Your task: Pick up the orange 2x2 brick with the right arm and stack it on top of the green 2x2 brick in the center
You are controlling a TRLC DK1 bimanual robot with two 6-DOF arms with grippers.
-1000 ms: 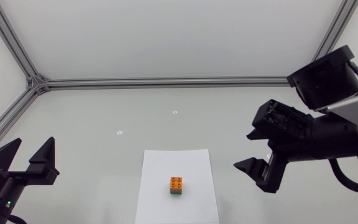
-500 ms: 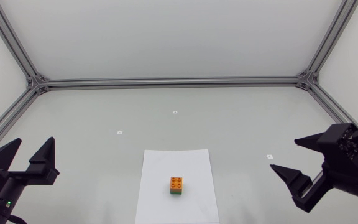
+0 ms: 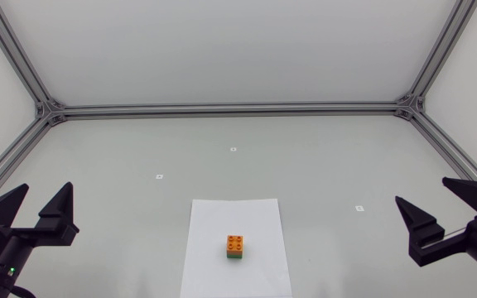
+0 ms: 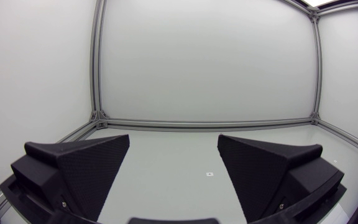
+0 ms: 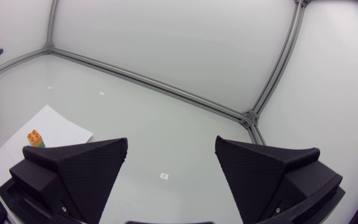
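The orange 2x2 brick (image 3: pixel 235 243) sits stacked on the green 2x2 brick (image 3: pixel 235 256) on a white paper sheet (image 3: pixel 214 228) at the table's near middle. In the right wrist view the orange brick (image 5: pixel 34 136) and green brick (image 5: pixel 38 144) show small, far off beyond one finger. My right gripper (image 3: pixel 447 211) is open and empty at the right edge, well away from the stack. My left gripper (image 3: pixel 31 207) stands open and empty at the left edge. Both wrist views show the left gripper (image 4: pixel 174 167) and right gripper (image 5: pixel 171 168) with spread fingers and nothing between.
An aluminium frame (image 3: pixel 222 108) runs along the table's back and sides. Small white markers (image 3: pixel 159 175) lie on the grey surface behind the sheet, another marker (image 3: pixel 358 208) to the right of it.
My right arm has drawn back from beside the sheet to the right edge, its gripper open and empty throughout. The stack and the left arm have not moved.
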